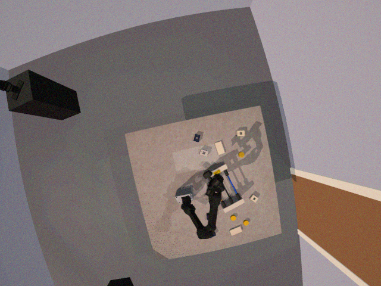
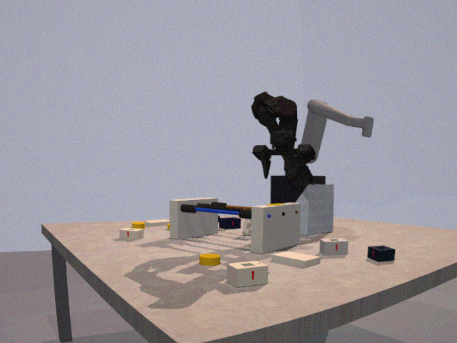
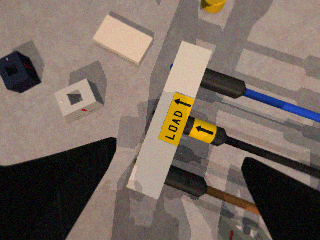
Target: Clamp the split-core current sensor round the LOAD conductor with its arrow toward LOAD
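Note:
A rack with two white end blocks (image 1: 234, 206) (image 2: 275, 230) (image 3: 190, 62) carries three conductors: blue, black and brown. The yellow LOAD label (image 1: 216, 171) (image 3: 174, 120) with an arrow is on top of one block, beside the black conductor (image 3: 270, 154), whose sleeve has a yellow arrow band (image 3: 202, 131). A pale sensor (image 2: 246, 227) (image 3: 243, 227), seemingly the open one, stands beyond the brown conductor; it is partly hidden, and a red mark shows in the wrist view. My gripper (image 2: 279, 180) (image 3: 178, 153) is open and empty, above the rack's LOAD end.
Closed sensors with red arrows stand around the rack: white (image 1: 240, 133) (image 2: 247, 274), grey (image 1: 205, 152) (image 3: 77, 99), dark blue (image 1: 196, 136) (image 2: 381, 253) and another white (image 1: 254, 198). Pale flat blocks (image 1: 219, 148) (image 2: 295, 259) and yellow discs (image 1: 241, 154) (image 2: 209, 259) lie nearby.

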`<state>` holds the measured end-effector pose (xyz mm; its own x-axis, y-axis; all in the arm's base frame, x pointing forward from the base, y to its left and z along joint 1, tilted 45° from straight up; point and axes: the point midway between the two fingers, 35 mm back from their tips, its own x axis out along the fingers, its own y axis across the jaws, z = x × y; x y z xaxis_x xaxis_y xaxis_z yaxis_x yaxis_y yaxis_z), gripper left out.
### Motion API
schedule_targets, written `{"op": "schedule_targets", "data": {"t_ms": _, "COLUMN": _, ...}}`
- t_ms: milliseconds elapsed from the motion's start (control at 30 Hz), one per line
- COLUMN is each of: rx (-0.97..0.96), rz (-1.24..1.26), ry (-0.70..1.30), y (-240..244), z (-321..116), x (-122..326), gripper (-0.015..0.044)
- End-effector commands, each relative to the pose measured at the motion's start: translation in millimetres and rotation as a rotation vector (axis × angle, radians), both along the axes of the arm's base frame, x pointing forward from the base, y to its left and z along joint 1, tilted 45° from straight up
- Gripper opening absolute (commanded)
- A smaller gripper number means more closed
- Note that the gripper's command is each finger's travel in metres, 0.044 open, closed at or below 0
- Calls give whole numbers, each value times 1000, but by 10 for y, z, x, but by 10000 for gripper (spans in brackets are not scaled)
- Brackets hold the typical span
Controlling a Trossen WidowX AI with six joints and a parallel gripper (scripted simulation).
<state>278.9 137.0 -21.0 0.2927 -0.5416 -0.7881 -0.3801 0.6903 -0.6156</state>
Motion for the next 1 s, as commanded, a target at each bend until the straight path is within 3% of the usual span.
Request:
{"op": "schedule_targets", "data": {"t_ms": 0, "rx": -6, "rz": -3, "ry": -2, "y": -6, "z": -3, "x": 1, "gripper": 440}}
{"op": "schedule_targets", "data": {"t_ms": 100, "rx": -16, "rz": -20, "ry": 6, "y": -117, "z": 50, "x": 0, "gripper": 440}}
{"op": "schedule_targets", "data": {"t_ms": 233, "rx": -71, "rz": -116, "ry": 59, "y": -755, "z": 338, "x": -95, "gripper": 440}}
{"op": "schedule_targets", "data": {"t_ms": 533, "rx": -155, "rz": -317, "ry": 199, "y": -1864, "z": 792, "x": -724, "gripper": 440}}
{"op": "schedule_targets", "data": {"t_ms": 967, "rx": -158, "rz": -330, "ry": 210, "y": -1944, "z": 796, "x": -785, "gripper": 440}}
